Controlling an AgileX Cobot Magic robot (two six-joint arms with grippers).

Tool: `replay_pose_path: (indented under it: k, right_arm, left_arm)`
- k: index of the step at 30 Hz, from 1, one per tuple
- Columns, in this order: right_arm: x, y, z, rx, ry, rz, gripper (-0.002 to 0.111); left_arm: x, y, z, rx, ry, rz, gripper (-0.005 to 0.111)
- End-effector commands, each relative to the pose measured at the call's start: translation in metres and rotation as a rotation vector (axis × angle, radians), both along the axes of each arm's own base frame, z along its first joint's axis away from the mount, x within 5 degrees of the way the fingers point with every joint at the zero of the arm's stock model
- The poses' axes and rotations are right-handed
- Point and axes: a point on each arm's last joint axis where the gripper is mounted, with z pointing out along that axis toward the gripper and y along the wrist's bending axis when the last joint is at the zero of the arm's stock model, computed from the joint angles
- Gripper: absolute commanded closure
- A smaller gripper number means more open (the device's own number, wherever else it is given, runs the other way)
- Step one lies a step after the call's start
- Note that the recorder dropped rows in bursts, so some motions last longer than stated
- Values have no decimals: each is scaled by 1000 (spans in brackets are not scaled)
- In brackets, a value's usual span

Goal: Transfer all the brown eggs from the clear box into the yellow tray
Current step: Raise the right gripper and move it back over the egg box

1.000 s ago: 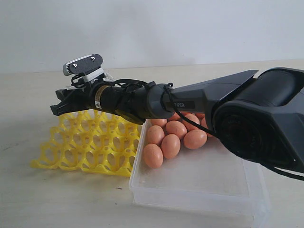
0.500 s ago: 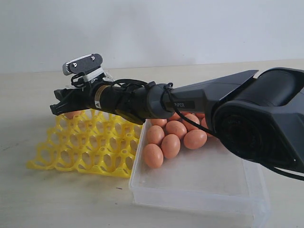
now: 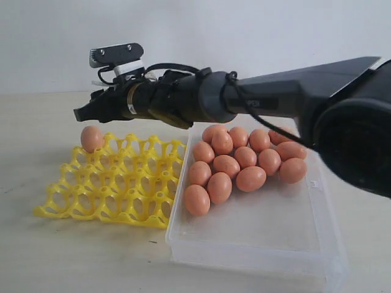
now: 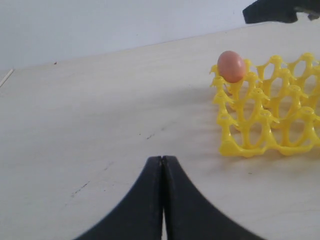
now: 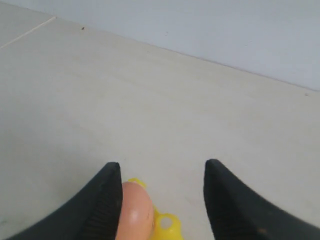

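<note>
Pale wooden table (image 3: 61, 256) runs back to a plain white wall (image 3: 244, 36). On the table the yellow tray (image 3: 110, 189) sits just beside the clear box (image 3: 244, 247), their near edges almost touching. One brown egg (image 3: 91, 138) stands upright in the tray's far corner cup, on the side away from the box; every other cup that shows is bare. The remaining brown eggs (image 3: 226, 165) lie bunched together in the far half of the clear box.

The right arm reaches across from the box side, and the right tool (image 3: 79, 114) hangs in the air above the tray's far corner, a little above the lone egg and not touching it. Its fingers (image 5: 107, 200) stand wide apart with nothing between them; the egg shows below, next to one finger.

The left tool (image 4: 162, 165) is held well up over bare table near the tray, its two fingers pressed together, holding nothing.
</note>
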Motion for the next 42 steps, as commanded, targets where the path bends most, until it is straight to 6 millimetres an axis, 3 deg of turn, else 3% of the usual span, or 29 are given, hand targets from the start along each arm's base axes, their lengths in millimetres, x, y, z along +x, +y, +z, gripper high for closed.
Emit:
replay_pose_path:
  k: [1,6,12,21,27,42]
  right_arm:
    - [-18,-12,33,3,-4,-5,73]
    - [-63,-22,56,-76,13,25,92]
    - [-123,-37,58,-220,20,137,93]
    - [-186,-78,49,-400,166,158,93]
    - [-204,-101,35,-429,218,160,93]
    - [-209,-108,37,-422,214,162,93]
  left_arm:
    - [0,0,2,-6,-16,-4,107]
    - [0,0,2,-6,-16,-4,107]
    - [0,0,2,-6,-16,-4,107]
    - [0,0,2,-6,-16,-4,107]
    - [0,0,2,-6,-16,-4,107]
    - [0,0,2,-6,-16,-4,107]
